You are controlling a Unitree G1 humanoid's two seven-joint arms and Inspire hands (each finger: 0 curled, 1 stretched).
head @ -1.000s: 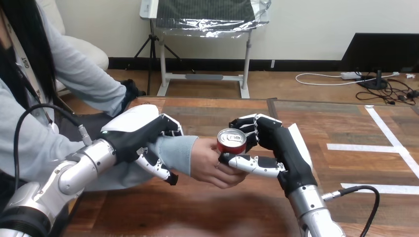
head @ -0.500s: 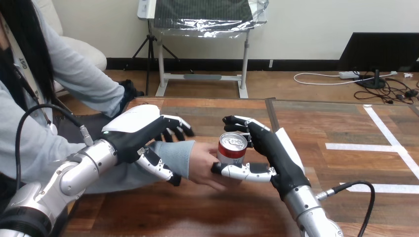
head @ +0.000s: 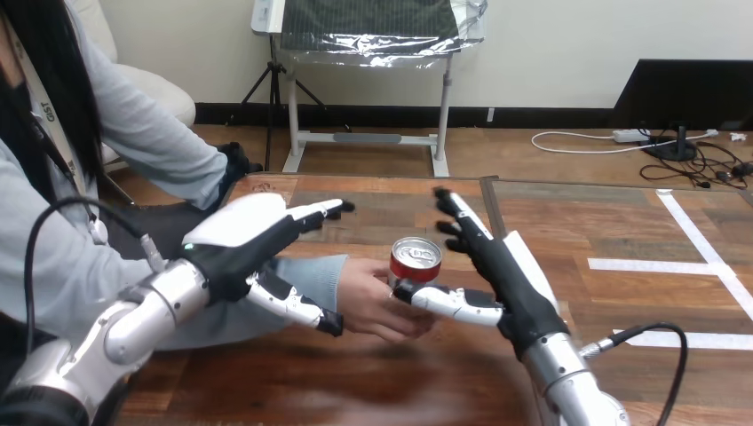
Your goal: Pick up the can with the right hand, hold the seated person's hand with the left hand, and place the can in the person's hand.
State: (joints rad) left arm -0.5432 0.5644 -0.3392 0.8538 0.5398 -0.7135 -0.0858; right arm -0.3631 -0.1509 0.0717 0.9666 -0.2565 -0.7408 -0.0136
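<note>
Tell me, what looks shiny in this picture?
Head view: light gleams on the silver top of the can; the white back shell of the left hand shines brightest; the table carries a soft sheen near its front edge.

Both our hands spread, fingers straight.
Our left hand (head: 240, 238) extends from the left, thumb underneath; our right hand (head: 500, 266) stands edge-up, thumb pointing left.

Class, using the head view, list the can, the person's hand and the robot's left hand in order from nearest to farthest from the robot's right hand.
1. The can, just left of the right hand, beside its thumb.
2. The person's hand, under the can, slightly further left.
3. The left hand, farthest, at the view's left over the person's sleeve.
</note>
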